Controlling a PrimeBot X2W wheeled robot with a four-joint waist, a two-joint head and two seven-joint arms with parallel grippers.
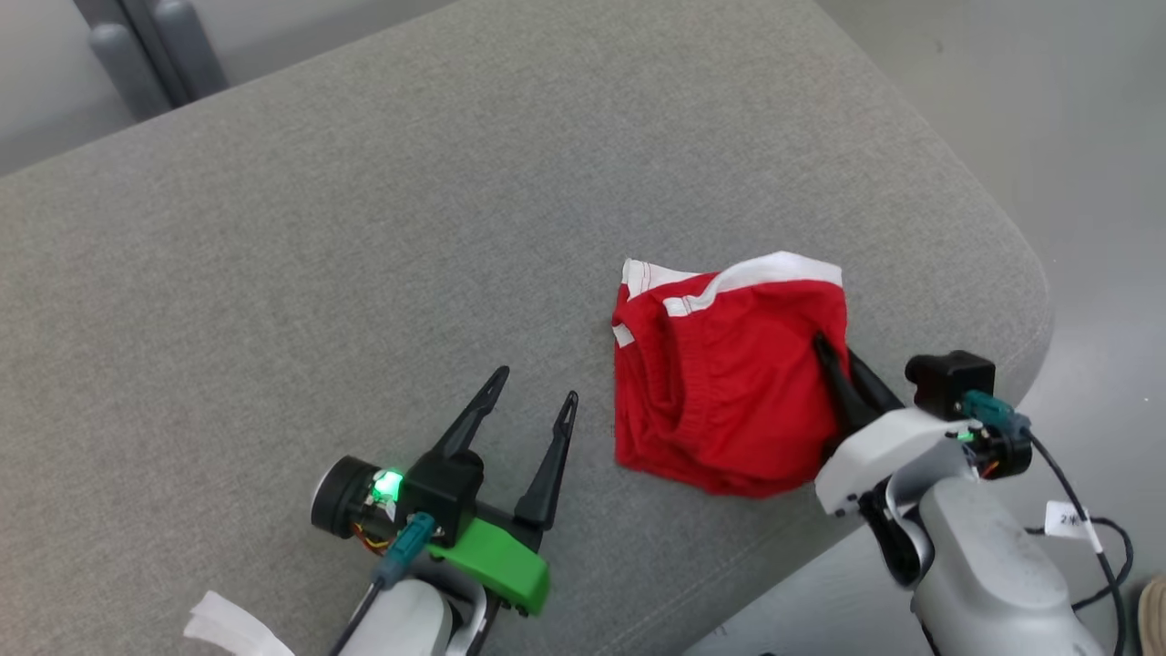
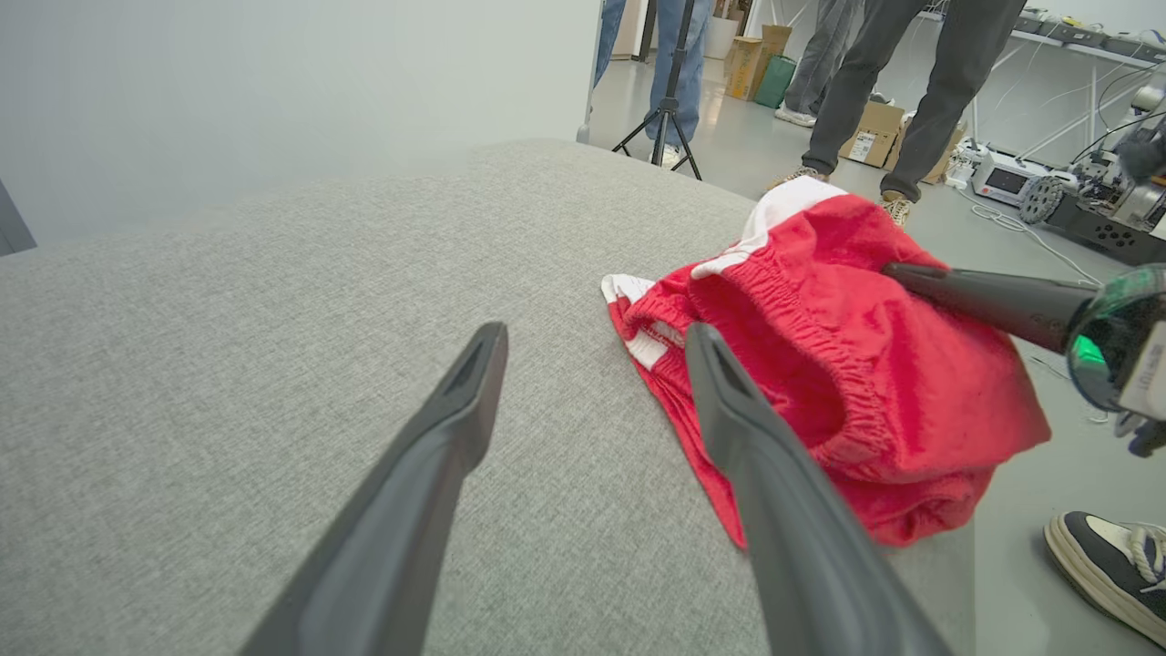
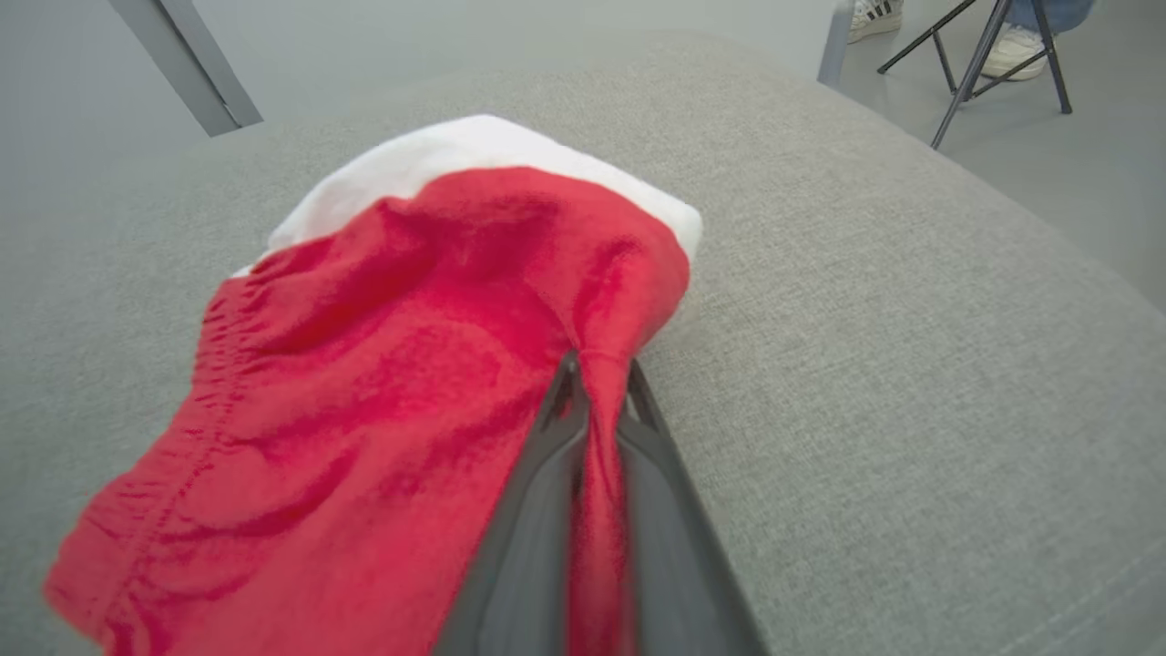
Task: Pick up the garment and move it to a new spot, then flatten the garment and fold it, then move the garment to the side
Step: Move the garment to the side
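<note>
Grey woven upholstery (image 1: 273, 273), flat with one rounded corner, lies under me. One garment (image 1: 720, 392) sits on it near that corner: soft red cloth, crumpled, with a gathered elastic waistband and white trim bands. I have two grippers, each with two long, dark, tapering fingers. My right gripper (image 3: 601, 374) is pinched tight on a fold at the garment's right edge. My left gripper (image 1: 536, 384) stands spread wide and empty over bare cushion, just beside the garment's left side.
</note>
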